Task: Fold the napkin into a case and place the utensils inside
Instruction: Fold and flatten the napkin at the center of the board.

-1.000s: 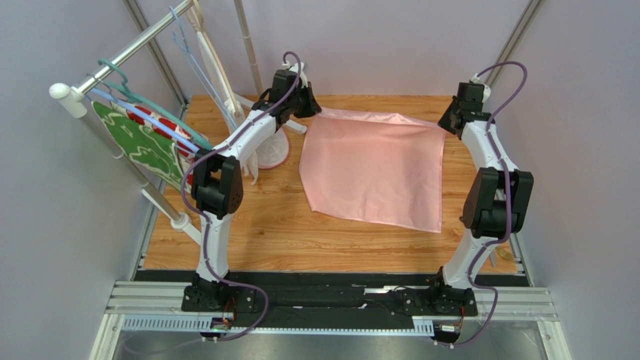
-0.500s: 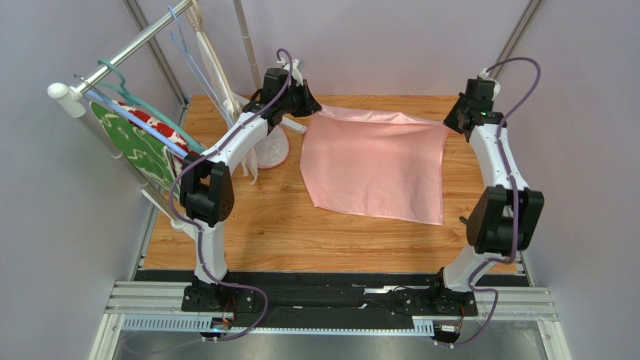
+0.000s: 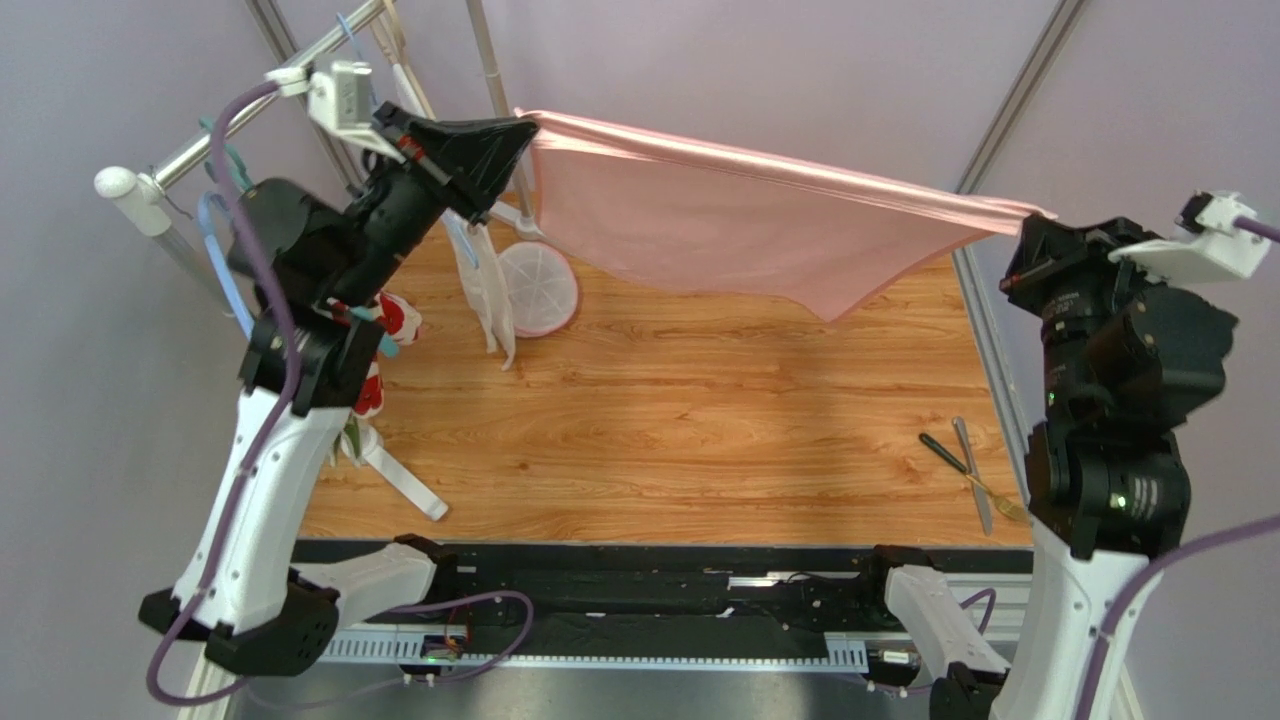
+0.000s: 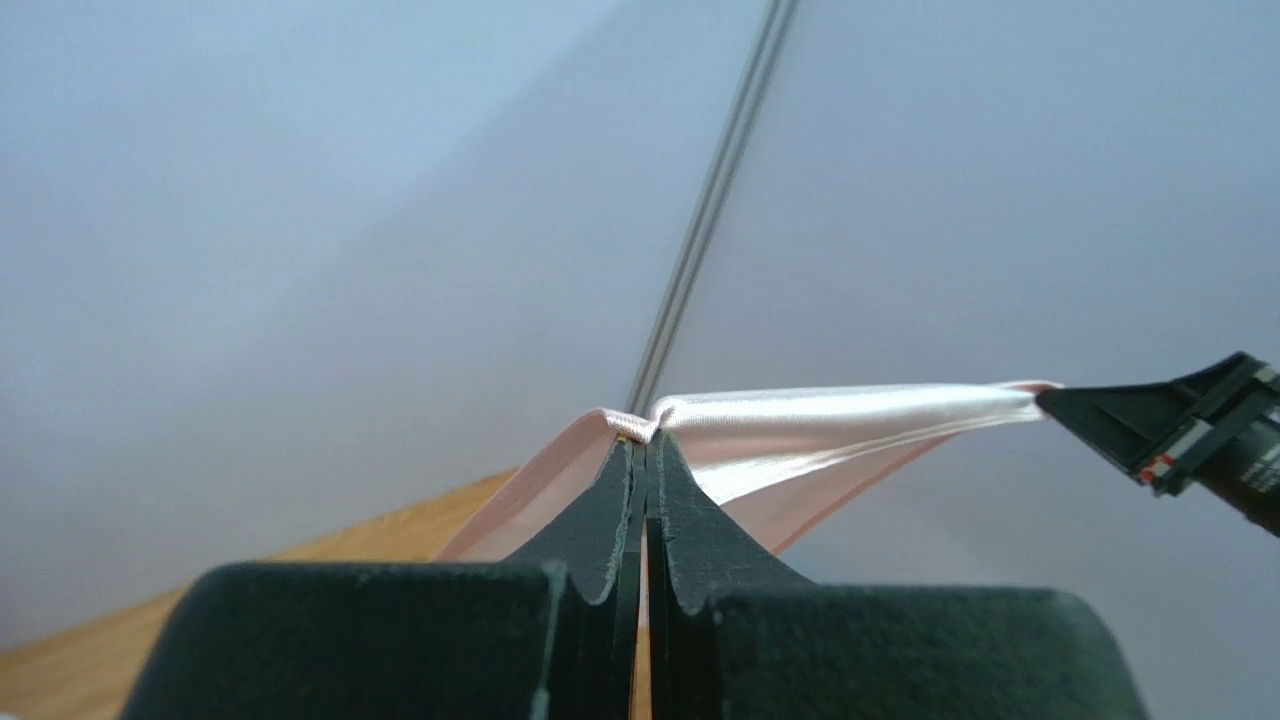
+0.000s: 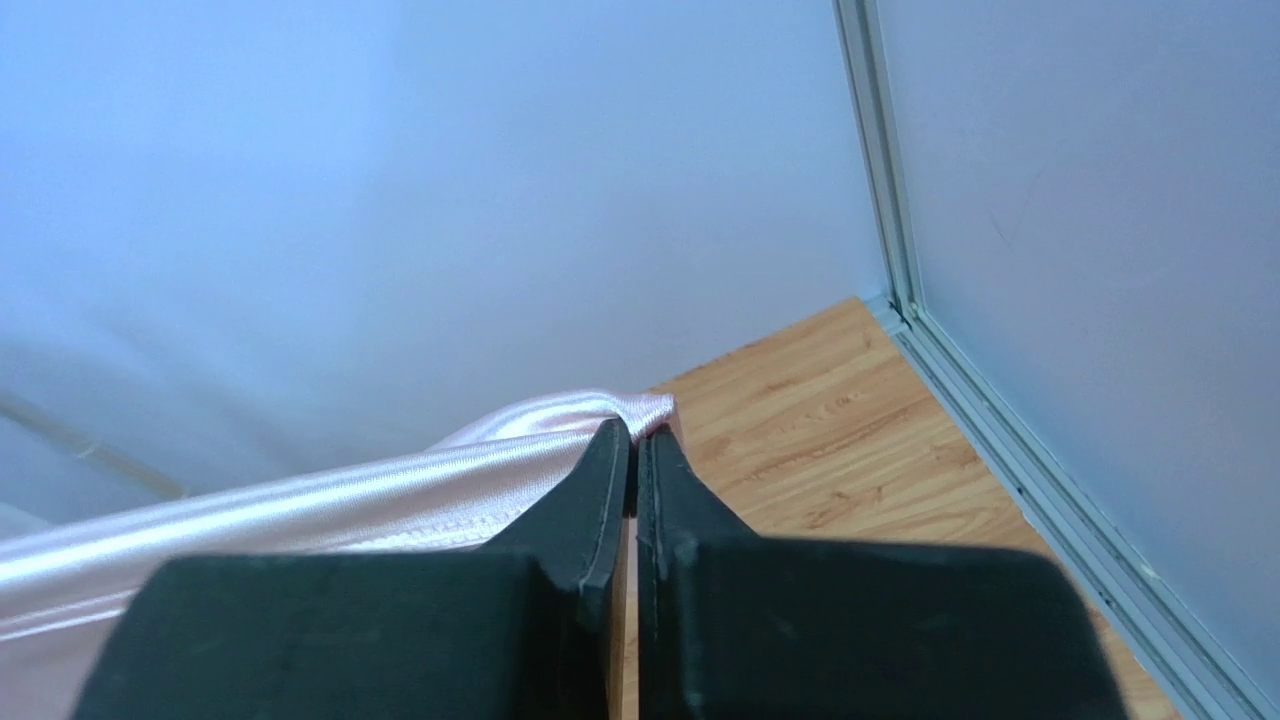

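The pink napkin [image 3: 721,225] hangs stretched in the air above the far half of the table, held by two corners. My left gripper [image 3: 526,132] is shut on its left corner, and the cloth [image 4: 842,420] shows pinched at the fingertips in the left wrist view. My right gripper [image 3: 1029,222] is shut on the right corner; the cloth [image 5: 451,473] runs left from the tips in the right wrist view. The utensils [image 3: 969,465] lie on the table at the near right, beside the right arm. No folded case is in view.
A rack [image 3: 226,128] with hangers and a green cloth stands at the left, partly behind the left arm. A white round mesh thing [image 3: 538,288] lies under the napkin's left part. The wooden table [image 3: 676,420] has a metal rail along its right edge.
Both arms have risen sharply and lifted the napkin off the table by its two far corners. The utensils at the near right now show.
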